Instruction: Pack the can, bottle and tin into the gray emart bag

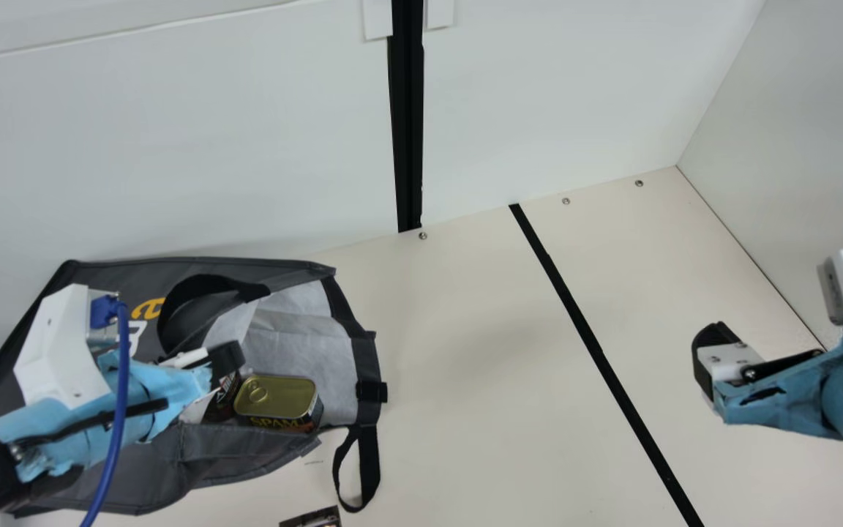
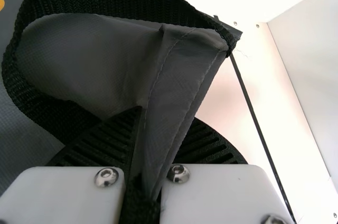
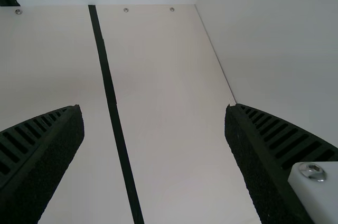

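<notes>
My left gripper [image 1: 225, 359] is over the gray bag [image 1: 246, 448] at the left of the main view. In the left wrist view my left gripper [image 2: 141, 129] is shut on a fold of the gray bag [image 2: 177, 81], a black strap looping beside it. The gold-lidded tin [image 1: 275, 397] sits upright in the bag's mouth. Against it stands a dark printed item [image 1: 222, 399], partly covered by my left gripper; can or bottle, I cannot tell. My right gripper [image 1: 714, 362] hangs at the right, far from the bag. In the right wrist view my right gripper [image 3: 154, 113] is open, nothing between its fingers.
A dark printed object [image 1: 312, 518] is cut off by the main view's bottom edge. One bag strap [image 1: 369, 468] trails onto the table [image 1: 480, 380]. A black line [image 1: 597, 351] crosses the table, and white walls stand behind and at the right.
</notes>
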